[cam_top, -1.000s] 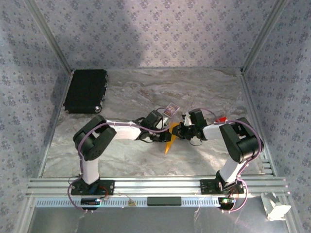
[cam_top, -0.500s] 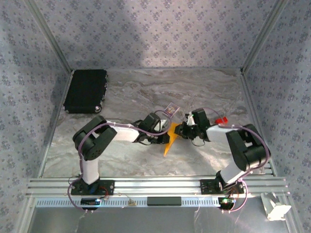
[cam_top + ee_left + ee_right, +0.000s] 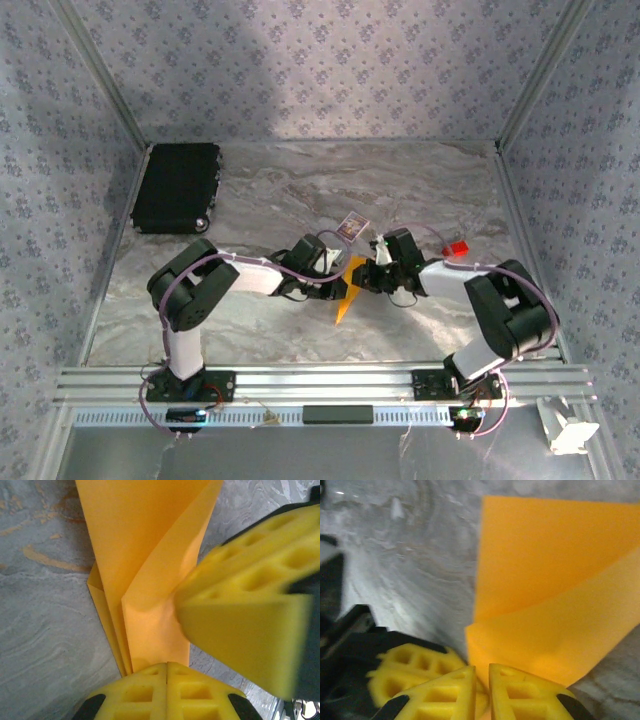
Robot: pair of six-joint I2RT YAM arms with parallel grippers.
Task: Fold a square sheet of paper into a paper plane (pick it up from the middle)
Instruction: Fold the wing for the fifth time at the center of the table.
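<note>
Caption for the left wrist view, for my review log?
Left gripper pinches the folded orange paper at its narrow end, over the grey marbled table.

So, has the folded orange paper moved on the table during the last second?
Yes, slightly. In the top view the folded paper has slid toward the near-left; its tip now lies farther from the small patterned card.

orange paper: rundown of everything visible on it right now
The orange-yellow paper is thin, plain and unmarked. It is folded into a narrow wedge of overlapping layers with sharp creases, and one flap stands slightly open. It sits mid-table between the arms, with its point toward the near edge. The left gripper appears shut on an edge of it; the right gripper is part open next to it. Whether it rests on the marbled table cannot be told.
</note>
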